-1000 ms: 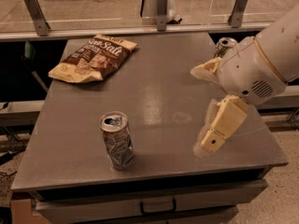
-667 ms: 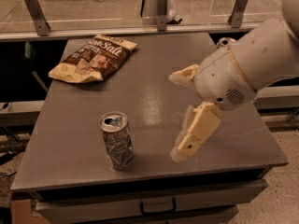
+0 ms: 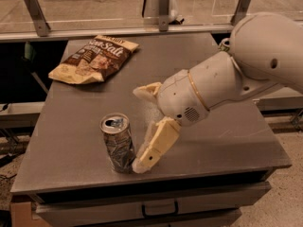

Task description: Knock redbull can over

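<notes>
The redbull can [image 3: 117, 144], a slim silver can with an angular pattern and an open pull-tab top, stands upright near the front left of the grey table [image 3: 222, 141]. My gripper [image 3: 138, 129] is open, just right of the can. Its near finger [image 3: 155, 145] is held in the air above the table and its tip sits against the can's lower right side. The far finger [image 3: 147, 91] points left, behind and above the can, apart from it.
A brown chip bag [image 3: 94, 58] lies at the back left of the table. Another can's rim [image 3: 222, 44] peeks out behind my arm at the back right. A rail with metal posts [image 3: 163, 4] runs behind the table. A drawer front [image 3: 158, 209] sits below the front edge.
My arm has swung left and down across the table, bringing the open gripper from the right side up to the can. The can still stands upright in the same spot.
</notes>
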Tool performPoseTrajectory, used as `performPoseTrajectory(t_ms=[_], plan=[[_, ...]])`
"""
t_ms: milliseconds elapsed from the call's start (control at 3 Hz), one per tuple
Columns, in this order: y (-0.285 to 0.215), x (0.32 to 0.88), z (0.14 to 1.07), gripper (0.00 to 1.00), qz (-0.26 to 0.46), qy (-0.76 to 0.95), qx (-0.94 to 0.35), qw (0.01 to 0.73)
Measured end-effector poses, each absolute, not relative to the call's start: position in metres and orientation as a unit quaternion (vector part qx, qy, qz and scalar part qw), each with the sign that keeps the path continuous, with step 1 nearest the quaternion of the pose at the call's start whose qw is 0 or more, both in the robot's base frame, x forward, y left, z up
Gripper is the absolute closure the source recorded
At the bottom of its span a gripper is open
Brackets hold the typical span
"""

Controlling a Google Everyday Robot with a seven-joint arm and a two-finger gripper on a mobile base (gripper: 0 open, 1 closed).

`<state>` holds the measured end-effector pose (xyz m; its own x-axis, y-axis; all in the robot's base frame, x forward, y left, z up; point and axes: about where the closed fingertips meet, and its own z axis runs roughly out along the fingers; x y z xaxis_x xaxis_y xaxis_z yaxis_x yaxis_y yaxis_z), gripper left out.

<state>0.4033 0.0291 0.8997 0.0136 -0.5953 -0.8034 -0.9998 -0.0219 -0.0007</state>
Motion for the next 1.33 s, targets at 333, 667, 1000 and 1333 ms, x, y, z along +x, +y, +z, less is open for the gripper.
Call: performPoseTrajectory(t_ms=[333,667,1000,1333], plan=[[0.059,0.399,0.887,0.0,0.363,0.606,-0.629,0.325],[0.078,0.395,0.879,0.18,0.397,0.596,-0.613,0.334],[0.085,0.394,0.876,0.41,0.413,0.595,-0.601,0.338],[0.077,0.402,0.879,0.64,0.408,0.603,-0.592,0.346]])
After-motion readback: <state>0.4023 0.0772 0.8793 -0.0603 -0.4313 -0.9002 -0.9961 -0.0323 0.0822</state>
